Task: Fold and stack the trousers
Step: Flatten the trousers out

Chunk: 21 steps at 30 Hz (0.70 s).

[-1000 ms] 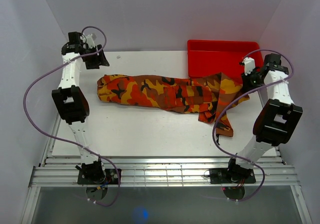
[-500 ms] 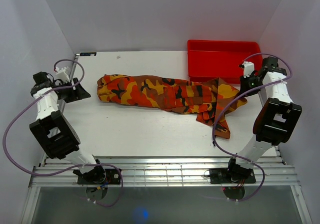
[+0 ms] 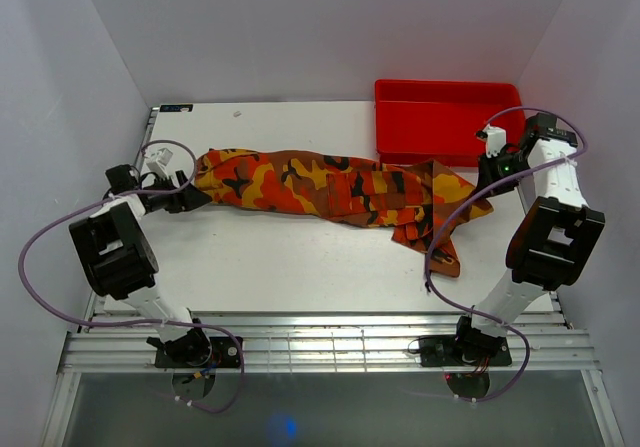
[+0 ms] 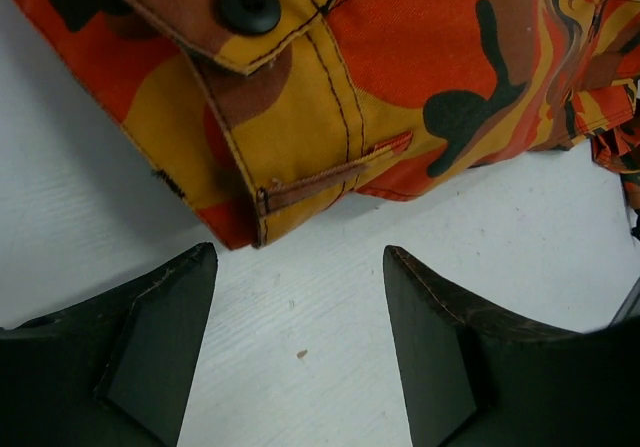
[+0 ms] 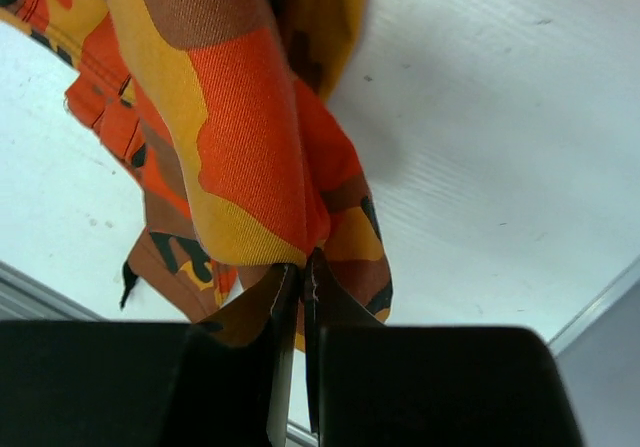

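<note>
The camouflage trousers [image 3: 330, 185] lie stretched across the white table [image 3: 290, 257], waist end at the left, leg ends at the right. My left gripper [image 3: 186, 199] is open, low on the table just left of the waist end. In the left wrist view the waistband corner with a black button [image 4: 249, 4] lies just beyond my open fingertips [image 4: 170, 297]. My right gripper [image 3: 487, 180] is shut on a fold of the trousers [image 5: 250, 177] at the right end and holds it lifted off the table.
A red plastic tray [image 3: 447, 119] stands at the back right, right behind the trousers' right end. One trouser leg end [image 3: 443, 250] trails toward the front right. Grey walls close in on both sides.
My left arm has swung down from the back left to the table and moved right up to the waist end. My right gripper has kept its hold, nearly still.
</note>
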Each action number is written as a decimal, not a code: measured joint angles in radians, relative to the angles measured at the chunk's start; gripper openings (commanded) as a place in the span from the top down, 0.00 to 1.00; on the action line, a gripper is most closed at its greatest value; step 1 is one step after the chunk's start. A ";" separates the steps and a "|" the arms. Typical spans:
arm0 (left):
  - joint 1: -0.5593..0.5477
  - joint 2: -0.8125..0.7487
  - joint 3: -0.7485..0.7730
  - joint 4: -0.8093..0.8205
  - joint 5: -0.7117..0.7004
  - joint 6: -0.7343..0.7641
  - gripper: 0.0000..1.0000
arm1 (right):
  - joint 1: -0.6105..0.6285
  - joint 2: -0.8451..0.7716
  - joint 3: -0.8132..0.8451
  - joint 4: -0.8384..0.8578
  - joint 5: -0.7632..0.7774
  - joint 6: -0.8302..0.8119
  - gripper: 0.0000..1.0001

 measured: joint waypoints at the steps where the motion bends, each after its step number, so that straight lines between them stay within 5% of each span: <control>1: -0.012 0.006 -0.006 0.038 -0.002 -0.007 0.22 | 0.000 -0.001 -0.012 -0.008 -0.005 -0.001 0.92; 7: -0.083 0.058 -0.021 0.189 -0.011 -0.030 0.26 | 0.001 -0.004 -0.064 -0.029 -0.022 0.001 0.92; 9: -0.099 0.079 -0.021 0.215 -0.015 -0.045 0.45 | 0.002 -0.003 -0.063 -0.028 -0.023 0.003 0.92; 10: -0.107 0.087 -0.019 0.222 -0.019 -0.057 0.67 | 0.002 0.000 -0.057 -0.030 -0.022 0.004 0.92; 13: -0.120 0.105 0.037 0.177 -0.026 -0.093 1.00 | 0.002 0.029 0.018 -0.048 -0.016 0.009 0.92; 17: -0.126 0.127 0.264 0.007 -0.040 -0.127 1.00 | 0.003 0.087 0.208 -0.069 -0.017 0.018 0.92; 21: -0.131 0.203 0.683 -0.315 -0.084 -0.126 1.00 | 0.009 0.101 0.360 -0.118 -0.065 0.002 0.92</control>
